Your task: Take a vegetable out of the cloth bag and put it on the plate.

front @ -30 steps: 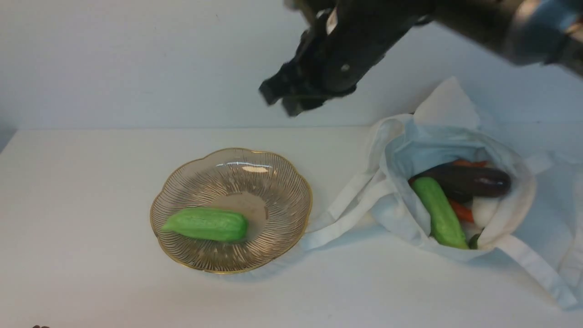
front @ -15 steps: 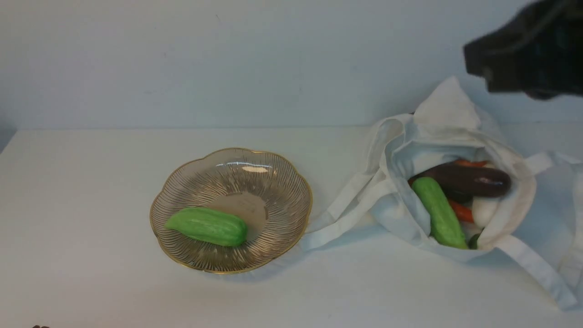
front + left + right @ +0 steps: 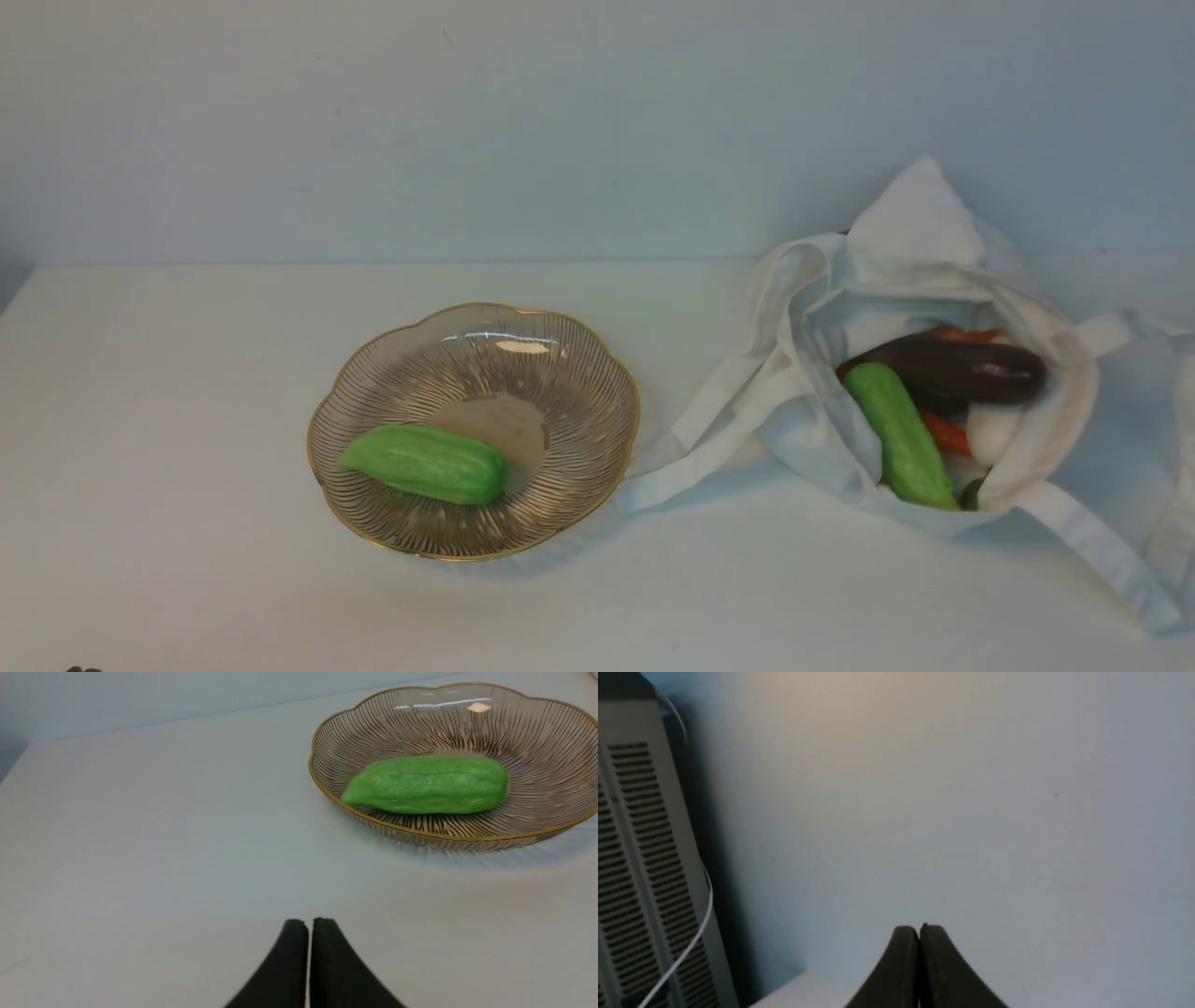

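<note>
Front view: a light-green gourd (image 3: 425, 463) is seated in the plate (image 3: 471, 553), on its near left part, with the pointed end turned toward the left rim and the blunt end toward the flat centre. Its skin is marked by faint lengthwise ridges. The plate is made of translucent, brownish material, edged by a scalloped gold rim and patterned with fine radial lines; a faint mark can be seen on its centre, but it cannot be read.

To the right, the cloth bag (image 3: 822, 457) of soft, creased white fabric is laid on the bench (image 3: 187, 401) with its mouth open and its flat straps spread out. One strap (image 3: 686, 471) is stretched toward the plate. Inside the bag are held a glossy dark purple-brown eggplant (image 3: 966, 370), a long green vegetable (image 3: 901, 437), an orange-red item (image 3: 948, 432) and a smooth white item (image 3: 992, 431), partly covered.

In the left wrist view, the left pincer (image 3: 310, 921) is clenched, with nothing gripped, away from the plate. In the right wrist view, the right pincer (image 3: 919, 928) is also clenched and unladen, faced by a pale wall (image 3: 924, 812) and a slatted grey unit (image 3: 654, 858) with a white cable (image 3: 703, 924).
</note>
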Tool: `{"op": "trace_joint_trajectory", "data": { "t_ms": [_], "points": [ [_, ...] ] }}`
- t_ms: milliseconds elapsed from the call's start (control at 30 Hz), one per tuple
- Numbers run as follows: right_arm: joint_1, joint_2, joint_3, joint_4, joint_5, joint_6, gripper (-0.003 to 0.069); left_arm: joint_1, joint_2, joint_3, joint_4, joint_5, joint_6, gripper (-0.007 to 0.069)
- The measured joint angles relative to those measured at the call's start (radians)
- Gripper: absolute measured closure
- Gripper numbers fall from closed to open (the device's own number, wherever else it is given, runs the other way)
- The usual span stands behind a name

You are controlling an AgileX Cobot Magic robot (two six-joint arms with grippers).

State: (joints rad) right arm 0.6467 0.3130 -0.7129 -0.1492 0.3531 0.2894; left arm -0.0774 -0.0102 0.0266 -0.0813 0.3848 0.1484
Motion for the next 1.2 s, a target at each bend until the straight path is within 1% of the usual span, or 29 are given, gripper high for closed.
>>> {"op": "trace_joint_trajectory", "data": {
  "t_ms": [33,67,167,267,433,467,567,700,733,833,900,1033,1200],
  "points": [
    [0.000,-0.035,0.009,-0.001,-0.002,0.000,0.0674,0.000,0.000,0.000,0.000,0.000,0.000,0.0629],
    [0.000,-0.122,0.024,-0.003,-0.005,0.000,0.0674,0.000,0.000,0.000,0.000,0.000,0.000,0.0629],
    [0.000,-0.210,0.041,-0.006,-0.013,0.000,0.0674,0.000,0.000,0.000,0.000,0.000,0.000,0.0629],
    [0.000,-0.268,0.069,-0.027,-0.022,-0.005,0.0674,0.000,0.000,0.000,0.000,0.000,0.000,0.0629],
    [-0.002,-0.280,0.147,-0.073,-0.025,-0.008,0.0674,0.000,0.000,0.000,0.000,0.000,0.000,0.0629],
    [-0.019,-0.280,0.194,-0.085,-0.025,-0.008,0.0674,0.000,0.000,0.000,0.000,0.000,0.000,0.0629],
    [-0.101,-0.280,0.286,-0.089,-0.031,-0.006,0.0674,0.000,0.000,0.000,0.000,0.000,0.000,0.0629],
    [-0.273,-0.279,0.443,-0.089,-0.040,0.001,0.0674,0.000,0.000,0.000,0.000,0.000,0.000,0.0629],
    [-0.301,-0.279,0.477,-0.089,-0.040,0.001,0.0674,0.000,0.000,0.000,0.000,0.000,0.000,0.0629],
    [-0.457,-0.277,0.634,-0.089,-0.040,0.003,0.0674,0.000,0.000,0.000,0.000,0.000,0.000,0.0629],
    [-0.524,-0.277,0.708,-0.085,-0.038,0.004,0.0674,0.000,0.000,0.000,0.000,0.000,0.000,0.0629],
    [-0.587,-0.294,0.739,-0.074,0.006,0.005,0.0674,0.000,0.000,0.000,0.000,0.000,0.000,0.0629],
    [-0.620,-0.322,0.739,-0.067,0.010,-0.003,0.0674,0.000,0.000,0.000,0.000,0.000,0.000,0.0629]
  ]
}}
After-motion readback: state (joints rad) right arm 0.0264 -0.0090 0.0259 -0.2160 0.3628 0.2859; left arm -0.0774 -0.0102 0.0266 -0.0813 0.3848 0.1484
